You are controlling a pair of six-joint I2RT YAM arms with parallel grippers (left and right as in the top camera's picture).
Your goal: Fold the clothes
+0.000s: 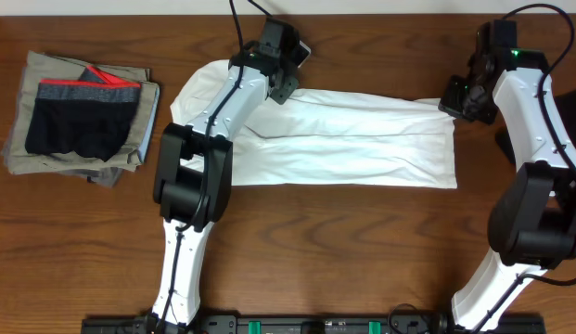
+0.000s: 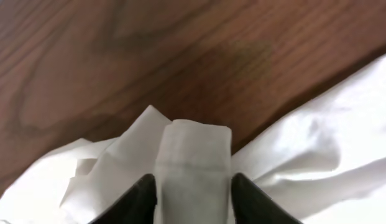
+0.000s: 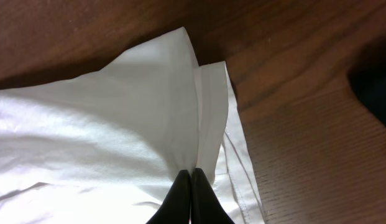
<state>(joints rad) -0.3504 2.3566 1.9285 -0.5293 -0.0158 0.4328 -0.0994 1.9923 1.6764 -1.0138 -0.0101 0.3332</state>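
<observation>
White T-shirt, overhead: a long folded band lying flat on the wooden counter, reaching from beyond the left pincer to the right pincer.
Left pincer, overhead: down at the far edge of the band, well in from its left end; the wrist hides how its jaws stand.
Right pincer, overhead: at the far right corner of the band, touching the cloth edge.
Khaki-grey folded pieces, overhead: stacked well apart from the left pincer on its outer side, with black shorts with a red-and-grey waistband lying on top.
T-shirt, left wrist view: a narrow fold of white cloth stands between the two fingers and fills the gap; more cloth spreads to either side, and bare wood lies beyond the tips.
Left pincer, left wrist view: closing on that fold, jaws partly apart around it, a finger on each side.
T-shirt, right wrist view: layered edges and a stitched hem run into the fingertips; most of the cloth lies to the pincer's left in this view, with wood on the other side.
Right pincer, right wrist view: clenched tight, its fingers meeting on a thin pinch of the T-shirt corner.
Dark patch, right wrist view: off to the side past the wood, too blurred to tell what it is.
</observation>
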